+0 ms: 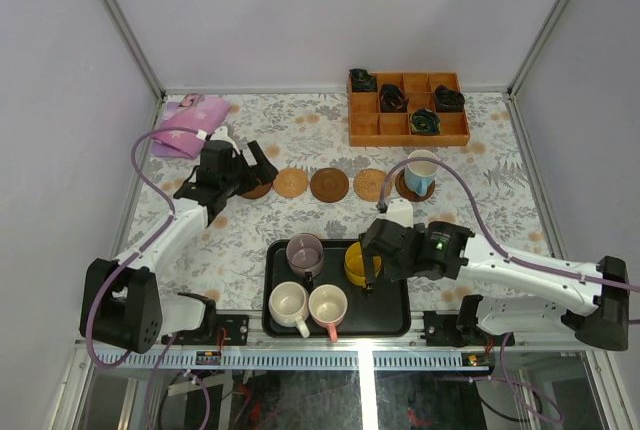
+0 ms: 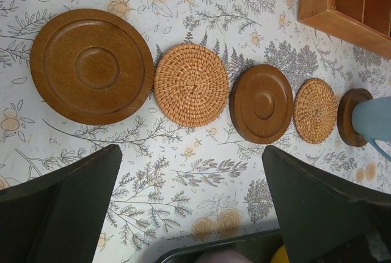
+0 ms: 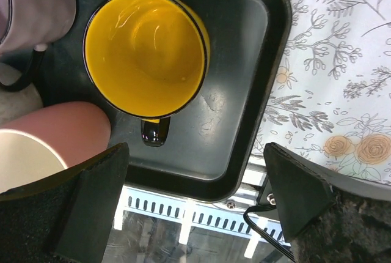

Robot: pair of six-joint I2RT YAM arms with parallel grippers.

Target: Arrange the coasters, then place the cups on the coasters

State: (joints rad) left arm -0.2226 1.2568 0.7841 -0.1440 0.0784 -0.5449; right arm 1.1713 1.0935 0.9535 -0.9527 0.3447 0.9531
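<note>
Right gripper [image 3: 194, 156] spread wide, empty, over yellow cup [image 3: 146, 52] at upper left; probably stiff, glossy, slippery, chippable: grip rim wall beside dark handle [image 3: 154, 131].

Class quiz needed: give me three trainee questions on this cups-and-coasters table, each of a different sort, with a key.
1. How many cups stand on the black tray?
2. True or false: the blue-handled cup stands on a coaster.
3. Which cup does the open right gripper hover over? A mauve, B yellow, C cream.
Key: 1. four; 2. true; 3. B, the yellow cup.
</note>
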